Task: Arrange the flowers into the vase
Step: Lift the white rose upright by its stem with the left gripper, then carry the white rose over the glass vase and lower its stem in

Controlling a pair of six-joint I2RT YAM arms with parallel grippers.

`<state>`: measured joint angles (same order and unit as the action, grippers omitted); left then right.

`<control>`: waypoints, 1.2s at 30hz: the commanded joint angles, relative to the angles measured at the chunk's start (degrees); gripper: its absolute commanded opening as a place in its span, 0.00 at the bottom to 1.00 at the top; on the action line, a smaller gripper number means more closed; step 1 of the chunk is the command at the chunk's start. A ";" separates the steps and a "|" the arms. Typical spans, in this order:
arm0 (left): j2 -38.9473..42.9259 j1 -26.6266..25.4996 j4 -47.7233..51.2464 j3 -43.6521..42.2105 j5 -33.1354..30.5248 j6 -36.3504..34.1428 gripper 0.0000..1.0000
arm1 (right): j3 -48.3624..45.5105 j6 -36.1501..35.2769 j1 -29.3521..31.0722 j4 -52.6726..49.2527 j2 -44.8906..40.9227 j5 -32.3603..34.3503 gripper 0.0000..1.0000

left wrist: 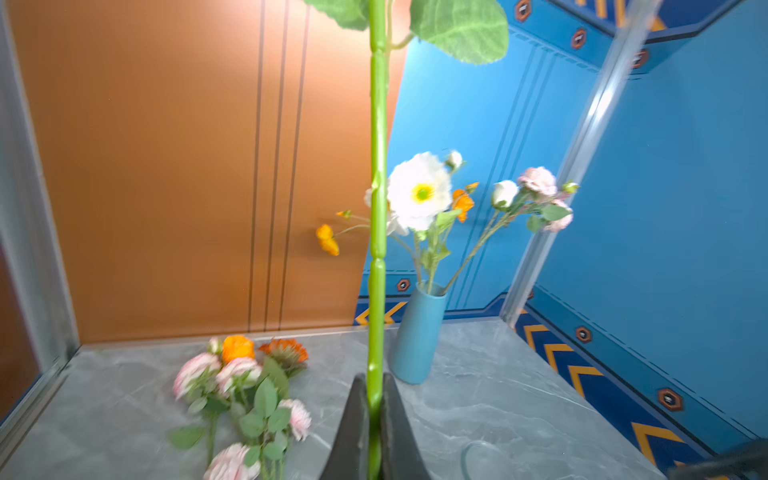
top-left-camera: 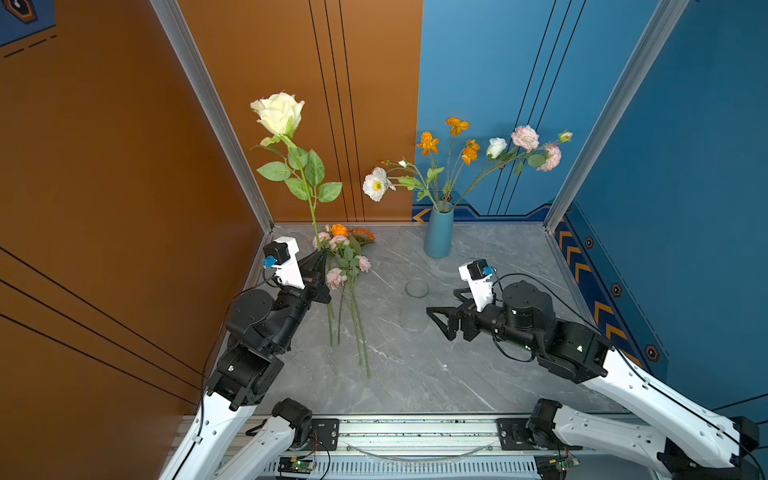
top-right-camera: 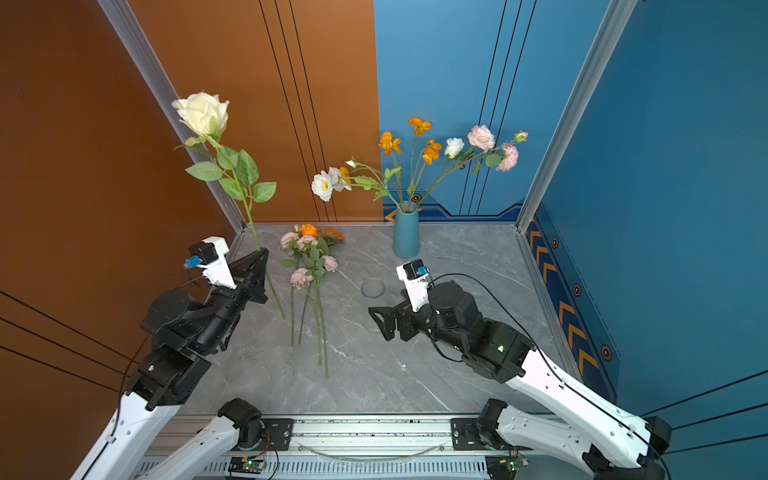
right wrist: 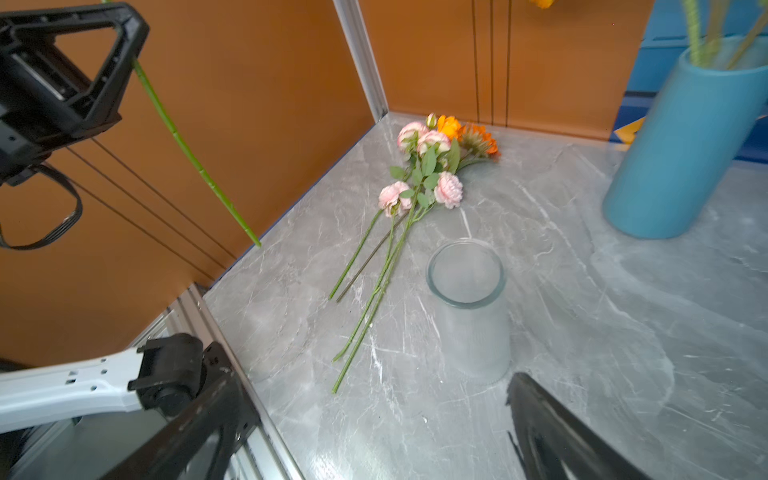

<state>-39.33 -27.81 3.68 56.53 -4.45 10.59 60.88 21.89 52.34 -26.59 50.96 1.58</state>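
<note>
My left gripper (top-left-camera: 320, 253) (top-right-camera: 262, 251) (left wrist: 374, 376) is shut on the green stem (left wrist: 377, 208) of a cream-white rose (top-left-camera: 279, 113) (top-right-camera: 203, 112). It holds the rose upright above the table's left side. Several pink and orange flowers (top-left-camera: 345, 257) (top-right-camera: 309, 257) (right wrist: 424, 166) lie on the table beside it. A blue vase (top-left-camera: 438, 232) (top-right-camera: 406, 235) (left wrist: 417, 336) at the back holds several white, orange and pink flowers (top-left-camera: 457, 158). An empty clear glass vase (top-left-camera: 417, 303) (right wrist: 469, 307) stands mid-table. My right gripper (top-left-camera: 442, 301) (top-right-camera: 384, 307) (right wrist: 374, 378) is open just right of it, holding nothing.
An orange wall (top-left-camera: 124, 208) closes the left side and a blue wall (top-left-camera: 685, 208) the right, with aluminium posts at the back corners. A metal rail (top-left-camera: 415, 432) runs along the table's front edge. The rose's stem end (right wrist: 249, 237) hangs above the table's left part.
</note>
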 commanded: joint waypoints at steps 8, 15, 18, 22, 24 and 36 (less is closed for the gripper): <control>-10.85 -18.99 -9.02 9.06 9.03 -11.37 0.00 | -6.44 4.12 -2.67 -7.29 -8.80 7.24 1.00; -23.43 -23.05 -22.71 10.19 10.70 -15.09 0.00 | -7.93 3.38 -2.78 -5.69 -7.24 6.47 1.00; -28.98 -22.87 -23.93 12.90 12.05 -15.43 0.00 | -8.86 3.16 -2.94 -3.68 -6.95 5.50 1.00; -33.58 -22.26 -25.14 14.19 12.24 -15.32 0.00 | -9.50 2.48 -3.20 -2.60 -7.36 5.31 1.00; -35.20 -21.56 -27.01 13.19 12.28 -14.69 0.00 | -10.19 2.19 -3.71 -2.20 -7.98 5.45 1.00; -40.54 -16.36 -35.29 7.29 15.97 -10.20 0.00 | -12.79 2.81 -6.70 0.08 -8.88 2.21 1.00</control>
<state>-79.22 -44.97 -27.73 65.45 9.26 -1.26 48.84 24.93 45.93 -28.36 42.11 5.48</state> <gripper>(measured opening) 0.066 0.998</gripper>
